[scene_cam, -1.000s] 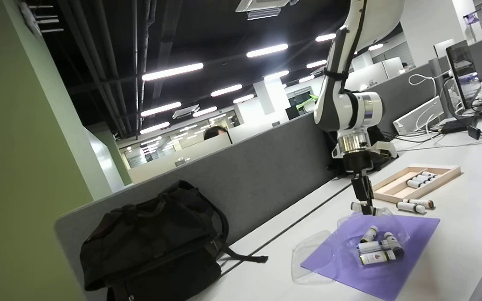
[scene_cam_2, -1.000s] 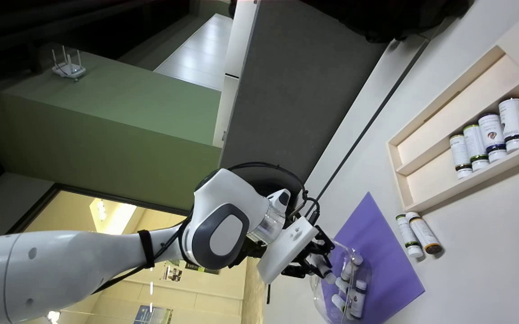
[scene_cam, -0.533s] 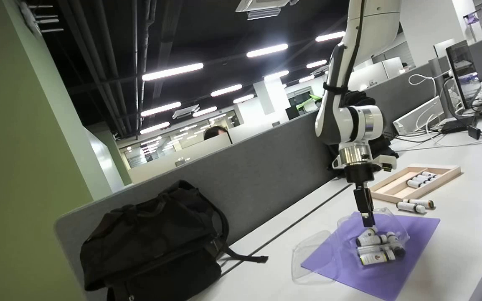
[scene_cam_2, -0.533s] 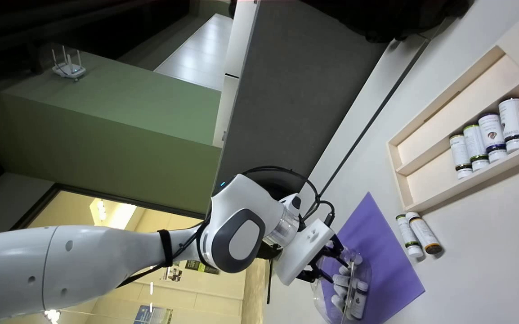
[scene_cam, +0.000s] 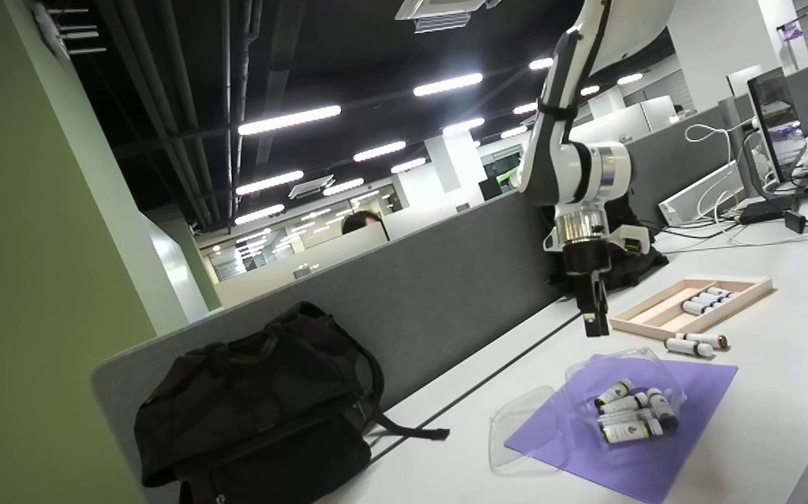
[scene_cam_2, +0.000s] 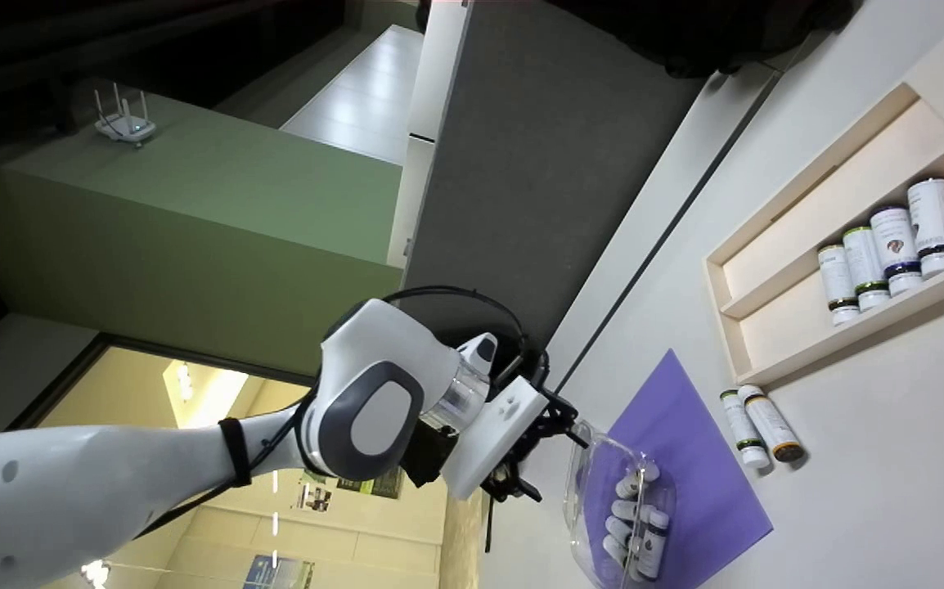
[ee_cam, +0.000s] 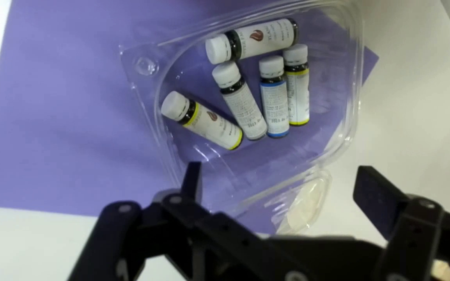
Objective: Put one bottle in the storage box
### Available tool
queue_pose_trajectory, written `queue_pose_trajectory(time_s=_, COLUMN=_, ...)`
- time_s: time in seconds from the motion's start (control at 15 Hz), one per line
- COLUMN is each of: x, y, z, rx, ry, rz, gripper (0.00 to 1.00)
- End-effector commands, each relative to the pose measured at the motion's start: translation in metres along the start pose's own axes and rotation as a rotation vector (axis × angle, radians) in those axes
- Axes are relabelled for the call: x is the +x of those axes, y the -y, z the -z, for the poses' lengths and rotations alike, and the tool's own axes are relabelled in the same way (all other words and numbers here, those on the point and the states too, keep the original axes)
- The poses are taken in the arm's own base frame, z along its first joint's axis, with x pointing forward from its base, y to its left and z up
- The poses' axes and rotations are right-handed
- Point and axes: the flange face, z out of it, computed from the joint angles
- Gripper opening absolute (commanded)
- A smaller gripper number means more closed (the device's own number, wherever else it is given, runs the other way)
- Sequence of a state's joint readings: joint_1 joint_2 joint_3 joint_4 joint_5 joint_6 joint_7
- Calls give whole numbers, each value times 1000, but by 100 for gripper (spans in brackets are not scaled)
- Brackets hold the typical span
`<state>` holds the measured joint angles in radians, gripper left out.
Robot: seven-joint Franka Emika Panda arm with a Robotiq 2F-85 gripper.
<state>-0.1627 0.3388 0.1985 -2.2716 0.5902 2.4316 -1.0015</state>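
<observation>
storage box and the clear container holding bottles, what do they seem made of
The storage box: probably bare wood, matte; its pale tan surfaces show little shine. The clear container: likely thin plastic, glossy; the purple mat shows through it and its rim catches highlights.

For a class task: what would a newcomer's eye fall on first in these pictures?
Probably the vivid purple mat on the white table, with five bottles in a clear container lying partly on it. Next comes the white robot arm, its open gripper hanging near that container. Then the wooden storage box holding four bottles, and, in an exterior view, the black backpack by the grey partition.
</observation>
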Motion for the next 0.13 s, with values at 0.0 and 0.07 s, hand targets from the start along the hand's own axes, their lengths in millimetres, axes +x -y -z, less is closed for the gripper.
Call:
queue_pose_trajectory(time_s=0.0, x=-1, y=5, z=14, rx=-9, ry=-8, rz=-10, gripper=100)
queue_pose_trajectory(time_s=0.07, x=-4, y=9, z=24, rx=-18, ry=-15, rz=-16, gripper=100)
